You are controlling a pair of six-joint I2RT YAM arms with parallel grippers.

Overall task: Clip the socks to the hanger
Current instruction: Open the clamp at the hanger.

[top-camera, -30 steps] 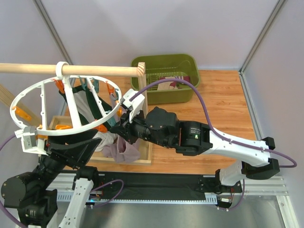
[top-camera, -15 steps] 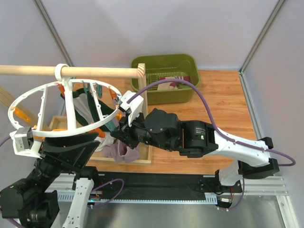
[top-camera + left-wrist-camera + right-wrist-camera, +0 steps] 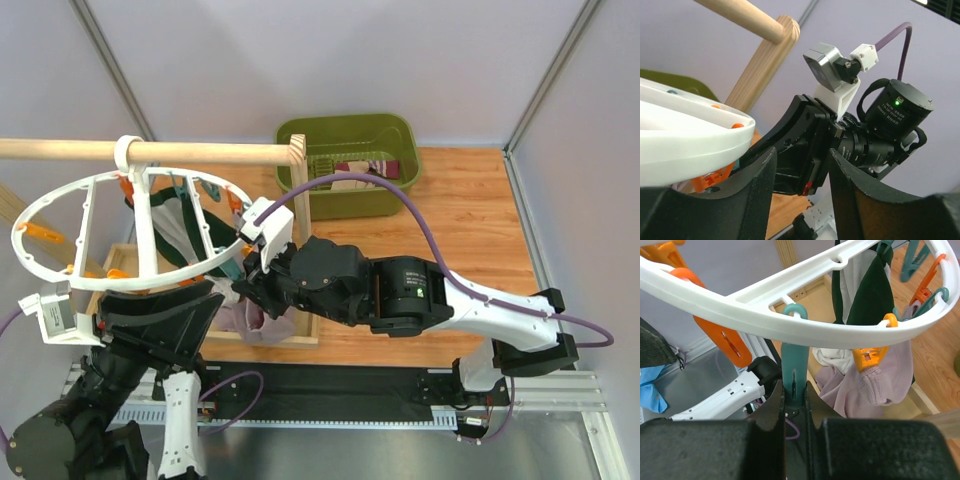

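The white wheel-shaped hanger [image 3: 60,195] hangs from the wooden rod by its top loop. My right gripper [image 3: 238,276] is at the ring's near right edge. In the right wrist view the gripper [image 3: 794,390] is shut on a teal clip [image 3: 795,360] that hangs from the ring [image 3: 790,325]. My left gripper [image 3: 212,292] is just below the ring, open and empty. In the left wrist view its fingers [image 3: 802,160] frame the right arm, with the ring [image 3: 685,145] at left. Striped cream-pink and maroon socks [image 3: 352,178] lie in the green basket.
The green basket [image 3: 300,135] stands at the back centre. A mauve garment [image 3: 850,390] and a dark green and white garment [image 3: 862,295] hang from orange clips [image 3: 867,357] over a wooden crate [image 3: 300,335]. The wooden rod [image 3: 200,150] and its upright post [image 3: 300,200] cross the left side.
My right gripper has moved slightly toward the near edge along the ring. The left arm has shifted and its gripper has risen a little. The ring has swung a little left.
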